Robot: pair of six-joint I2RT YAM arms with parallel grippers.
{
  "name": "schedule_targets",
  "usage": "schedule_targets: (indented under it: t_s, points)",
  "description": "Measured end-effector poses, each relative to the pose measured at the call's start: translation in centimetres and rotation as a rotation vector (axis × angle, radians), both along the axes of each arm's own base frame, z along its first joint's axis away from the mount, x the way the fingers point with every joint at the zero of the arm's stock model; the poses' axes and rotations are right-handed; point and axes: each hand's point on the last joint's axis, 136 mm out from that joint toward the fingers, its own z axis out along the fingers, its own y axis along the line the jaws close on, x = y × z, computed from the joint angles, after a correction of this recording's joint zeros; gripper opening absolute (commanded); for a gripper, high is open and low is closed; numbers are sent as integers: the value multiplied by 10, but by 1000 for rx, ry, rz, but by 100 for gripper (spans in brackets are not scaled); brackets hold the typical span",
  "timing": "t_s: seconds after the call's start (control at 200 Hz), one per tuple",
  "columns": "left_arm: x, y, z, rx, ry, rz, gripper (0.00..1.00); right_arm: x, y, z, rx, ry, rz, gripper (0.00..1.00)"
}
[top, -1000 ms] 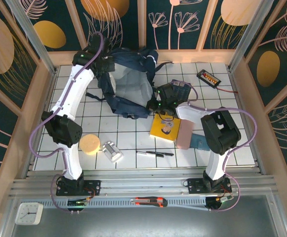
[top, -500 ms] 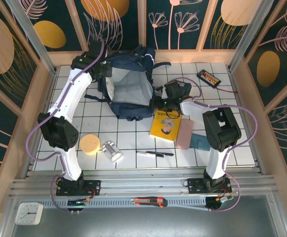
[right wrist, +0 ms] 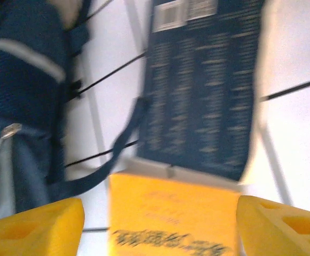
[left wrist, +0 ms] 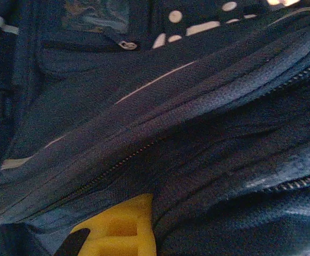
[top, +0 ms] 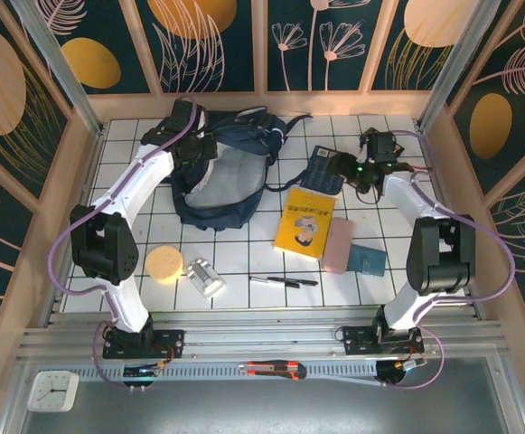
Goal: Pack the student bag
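Bag [top: 210, 212] upper centre, left gripper [top: 199, 149] pinched shut on its rim, right gripper [top: 342, 168] wide apart, empty, over dark book [top: 321, 172].

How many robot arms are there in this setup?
2. The left arm reaches the student bag at back left; the right arm stretches toward the dark blue book at back right.

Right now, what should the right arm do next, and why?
Probably lower the right gripper onto the blue book and close. Its jaws are open above that book, which lies outside the bag, whose rim the left gripper seems to pinch.
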Motion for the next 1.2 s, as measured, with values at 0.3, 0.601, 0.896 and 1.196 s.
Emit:
schedule_targets:
  t_s: [0.3, 0.601, 0.896, 1.196]
  points:
    - [12, -69, -34, -111, 53, -92, 0, 15, -21, -96, -13, 219, -14, 69]
    - [37, -158, -64, -165, 120, -216, 0, 62, -15, -95, -9, 131, 45, 54]
    - [50, -218, -78, -204, 141, -309, 0, 75, -12, -92, 12, 76, 78, 29]
    - [39, -224, -89, -178, 174, -349, 0, 86, -7, -77, 66, -39, 88, 21]
